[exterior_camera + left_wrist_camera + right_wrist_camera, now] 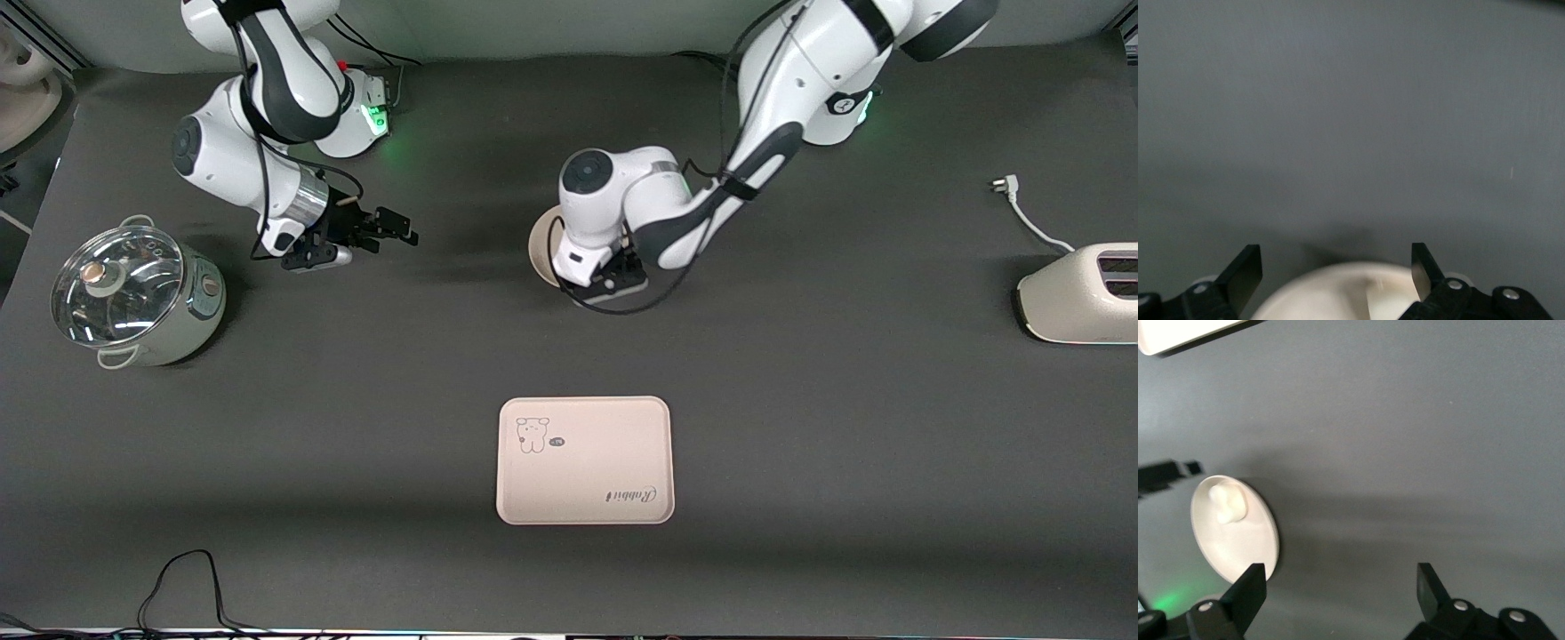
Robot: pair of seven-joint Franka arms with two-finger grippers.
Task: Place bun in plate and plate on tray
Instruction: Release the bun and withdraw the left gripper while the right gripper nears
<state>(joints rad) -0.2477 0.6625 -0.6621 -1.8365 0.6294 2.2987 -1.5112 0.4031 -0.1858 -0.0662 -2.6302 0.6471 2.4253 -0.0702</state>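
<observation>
- Front view, counted: one tray [584, 460], one plate [540, 247], one bun [1227, 503], one lidded pot [133, 295], one toaster [1082, 293], and my two arms.
- The tray, with its bear drawing, is my landmark. It lies flat on the dark table [800, 400] with nothing on it.
- The plate sits farther from the front camera than the tray, well apart from it, mostly hidden under my left arm's wrist.
- The bun rests in the plate, near its rim, seen from my right wrist.
- My left gripper [1337, 270] hangs low over the plate, fingers spread, holding nothing.
- My right gripper [1341, 593] waits over bare table, toward the right arm's end from the tray, fingers spread and empty.
- The pot stands at the right arm's end, the toaster at the left arm's end.
</observation>
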